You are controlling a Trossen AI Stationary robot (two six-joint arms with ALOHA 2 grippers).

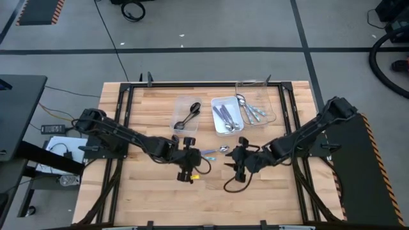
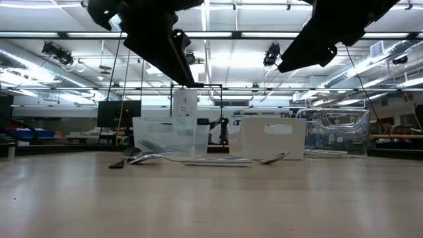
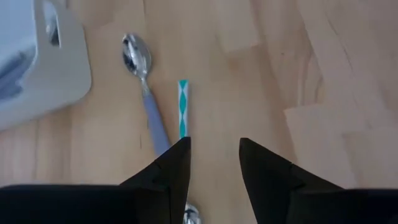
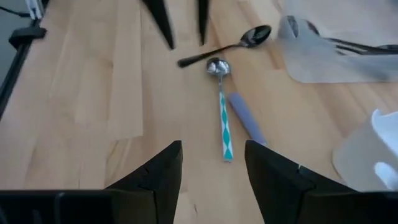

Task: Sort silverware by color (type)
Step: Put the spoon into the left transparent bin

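We see three trays along the bench's point(image 1: 153, 198) far edge: the clear left tray point(image 1: 181, 102) holds black spoons point(image 1: 189, 117), the white tray point(image 1: 218, 125) purple-handled spoons point(image 1: 225, 115), the clear right tray point(image 1: 271, 102) blue-handled spoons point(image 1: 254, 114). Both the left gripper point(image 3: 214, 149) and the right gripper point(image 4: 213, 155) hang spread, grasping nothing.

Both my arms are dark, near black, built of slender links with bulkier rounded joint housings. My left arm point(image 1: 121, 135) and right arm point(image 1: 307, 133) each rise from a blocky black base at the desk's side edge. A thin dark cable loops from my right wrist point(image 1: 231, 185). A small orange-yellow spot shows near my left wrist. My fingers point(image 3: 171, 171) are matte black, wedge-shaped, tapering to blunt points; my right fingers point(image 4: 270, 171) look the same. No markings or screws legible.
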